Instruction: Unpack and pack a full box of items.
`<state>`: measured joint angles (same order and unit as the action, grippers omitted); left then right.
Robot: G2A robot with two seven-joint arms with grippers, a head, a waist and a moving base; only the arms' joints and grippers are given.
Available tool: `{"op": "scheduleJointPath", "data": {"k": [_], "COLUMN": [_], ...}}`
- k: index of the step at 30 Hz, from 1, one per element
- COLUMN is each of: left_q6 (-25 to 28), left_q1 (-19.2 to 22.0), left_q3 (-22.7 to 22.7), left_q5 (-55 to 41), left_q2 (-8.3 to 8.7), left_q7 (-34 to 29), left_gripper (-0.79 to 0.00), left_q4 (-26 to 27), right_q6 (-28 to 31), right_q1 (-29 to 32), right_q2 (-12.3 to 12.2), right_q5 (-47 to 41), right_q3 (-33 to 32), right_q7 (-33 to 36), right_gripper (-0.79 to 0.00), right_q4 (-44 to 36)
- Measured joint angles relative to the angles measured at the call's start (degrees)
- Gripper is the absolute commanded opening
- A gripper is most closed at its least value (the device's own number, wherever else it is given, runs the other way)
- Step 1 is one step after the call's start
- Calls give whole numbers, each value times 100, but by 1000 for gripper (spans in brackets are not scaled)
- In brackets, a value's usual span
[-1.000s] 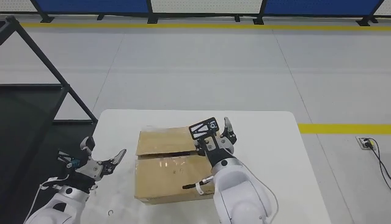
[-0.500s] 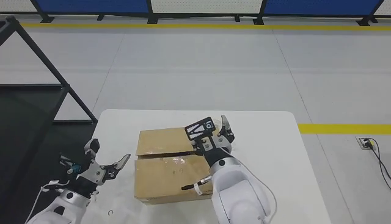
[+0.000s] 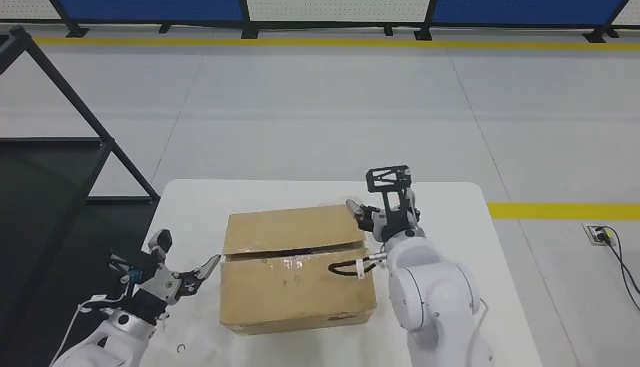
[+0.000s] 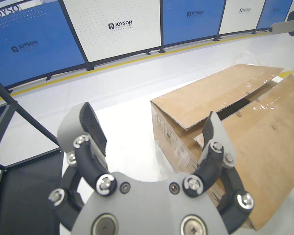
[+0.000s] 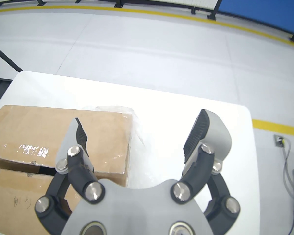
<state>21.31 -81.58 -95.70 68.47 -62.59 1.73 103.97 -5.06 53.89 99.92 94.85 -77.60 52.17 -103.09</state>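
While the white table point(image 3: 440, 207) carried everything, the cardboard box point(image 3: 290, 277) sat on its middle, closer to the left and near edges than to the right one. The box stood upright with its two top flaps folded down but not flush: the far flap point(image 4: 218, 94) rode a little higher than the near flap point(image 4: 267, 123), and a dark slit ran between them. Glossy tape caught the light along both flaps. A black metal rack point(image 3: 60, 197) stood on the floor just off the table's left side.

The right gripper point(image 5: 139, 118) hung above the box's far right corner, its jaws spread wide and gripping nothing; one finger point(image 5: 78, 130) lay over the far flap, the other point(image 5: 198, 133) over bare tabletop. In the top view the same gripper point(image 3: 382, 212) sat at the box's right end. The left gripper point(image 4: 149, 111) hovered by the table's left edge, just beside the box's left end, jaws likewise wide apart and empty.

A crumpled piece of clear film point(image 5: 134, 123) lay on the table against the box's far right corner.
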Motion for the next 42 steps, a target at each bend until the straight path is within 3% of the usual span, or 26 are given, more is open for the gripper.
{"op": "scheduleJointPath", "data": {"k": [3, 14, 25, 30, 32, 34, 35, 42], "left_q6": [-4, 31, 93, 105, 106, 104, 100, 51], "left_q1": [3, 154, 271, 346, 355, 348, 339, 260], "left_q3": [28, 228, 390, 483, 499, 497, 488, 404], "left_q5": [8, 47, 115, 145, 162, 173, 178, 181], "left_q2": [-3, -17, -26, -32, -33, -33, -32, -27], "left_q7": [-9, -84, -172, -198, -202, -192, -187, -187], "left_gripper": [0, 0, 0, 0, 0, 0, 0, 0], "left_q4": [-22, -84, -155, -192, -205, -211, -211, -171], "right_q6": [-298, -470, -1207, -1186, -1169, -1159, -1165, -1192], "right_q1": [-32, 99, 536, 608, 627, 647, 646, 650], "right_q2": [0, 2, -57, -73, -75, -81, -86, -160], "right_q5": [-328, -550, -2906, -4042, -4400, -4670, -4759, -5154], "right_q3": [-249, -347, -1584, -1798, -1808, -1798, -1796, -1809], "right_q7": [324, 200, 1535, 1365, 1119, 878, 807, 631], "right_gripper": [0, 0, 0, 0, -163, -252, -413, -686], "right_q4": [-4, -30, -474, -156, -13, 126, 182, 329]}}
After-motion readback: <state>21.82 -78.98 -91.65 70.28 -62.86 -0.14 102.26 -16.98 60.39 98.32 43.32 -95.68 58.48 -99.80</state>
